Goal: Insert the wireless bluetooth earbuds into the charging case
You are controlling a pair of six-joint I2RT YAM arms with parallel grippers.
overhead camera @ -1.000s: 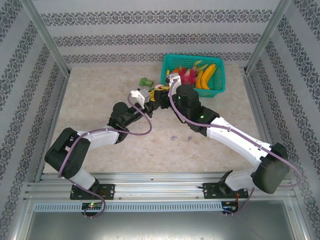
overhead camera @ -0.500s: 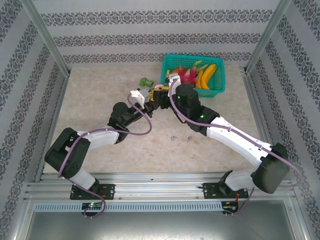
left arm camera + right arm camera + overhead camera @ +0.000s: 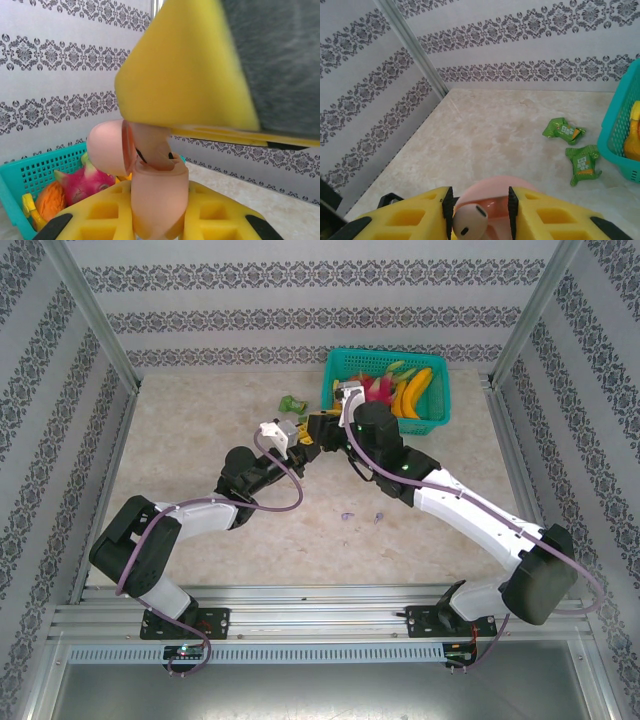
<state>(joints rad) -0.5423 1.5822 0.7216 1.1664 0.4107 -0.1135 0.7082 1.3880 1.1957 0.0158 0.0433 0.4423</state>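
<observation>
Charging case (image 3: 159,202) sits clamped in left tool (image 3: 162,167); wrapper (image 3: 582,164) print unreadable.

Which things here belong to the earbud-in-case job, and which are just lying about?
Job: pink charging case; pale earbud by the case; purple earbud and second purple earbud, loose on the table.
Lying about: green wrapper; second green wrapper; teal basket holding bananas and dragon fruit.

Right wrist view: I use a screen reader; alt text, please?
A pale pink earbud sits between the parted yellow fingers of the right gripper, a pink charging case behind it. Beyond lie two green wrappers on a marble table and a teal basket.
</observation>
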